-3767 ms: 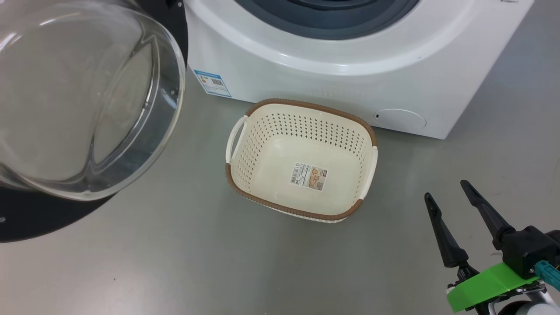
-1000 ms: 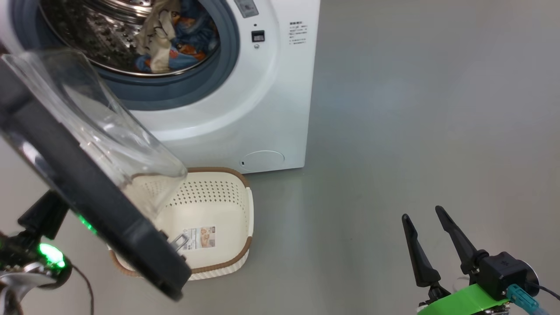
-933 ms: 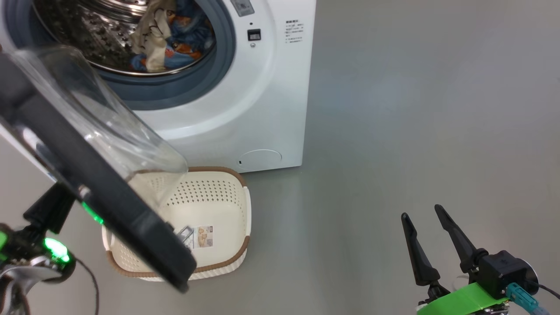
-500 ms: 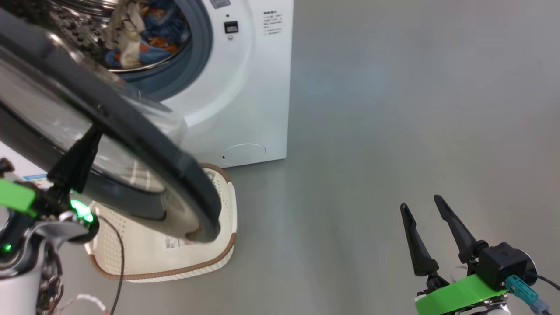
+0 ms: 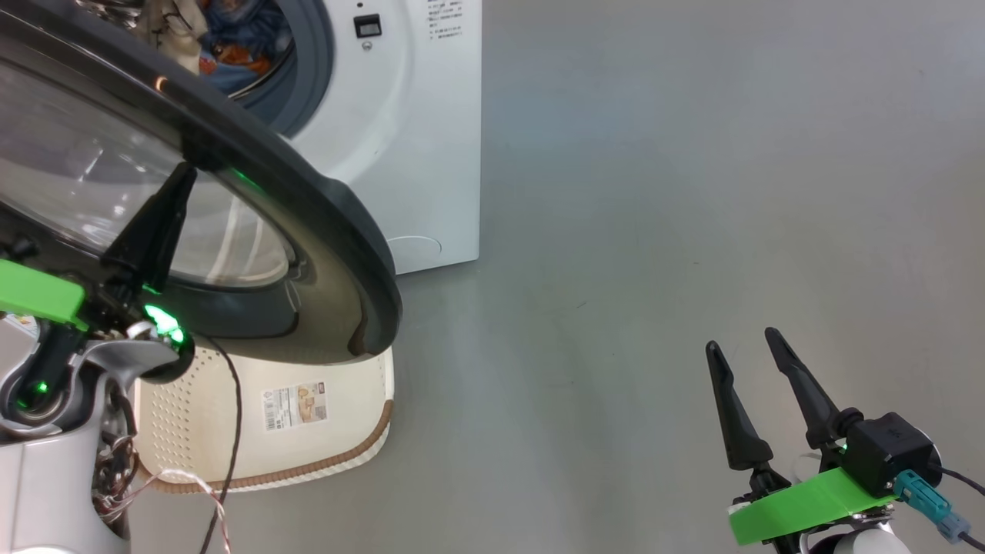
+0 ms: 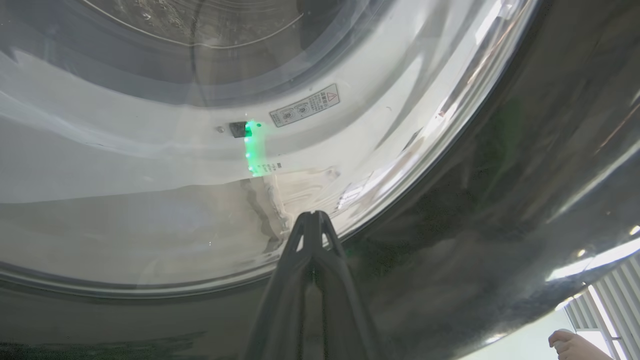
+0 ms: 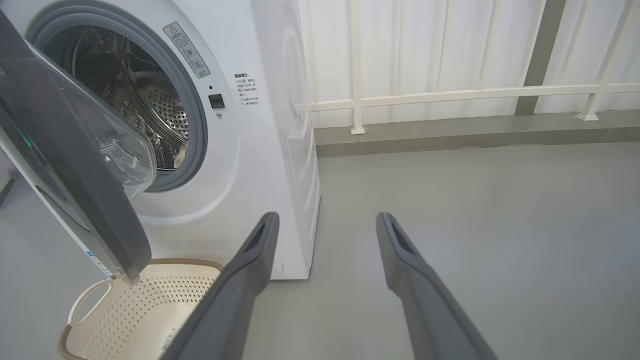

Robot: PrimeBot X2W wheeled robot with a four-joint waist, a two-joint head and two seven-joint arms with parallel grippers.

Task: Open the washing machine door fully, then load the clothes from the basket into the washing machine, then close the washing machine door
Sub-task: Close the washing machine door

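Head view: my right tool (image 5: 740, 340) hovers over the grey floor (image 5: 654, 192), fingers spread, holding nothing. My left tool (image 5: 183, 178), fingers pressed together, has its tips at the washing machine door (image 5: 331, 223), which stands part-open above the basket (image 5: 369, 435). Beyond, the clothes (image 5: 223, 46) lie in the washing machine (image 5: 415, 115) drum.

The left gripper (image 6: 312, 219) rose from the bottom centre, its 2 fingers pressed together, tips where the washing machine door (image 6: 500, 200) changed from glossy black rim to clear glass. Through the glass showed the washing machine (image 6: 125, 150), its warning label (image 6: 305, 105) and a green glow (image 6: 252, 150). A person's hand (image 6: 575, 345) sat in the lower right corner.
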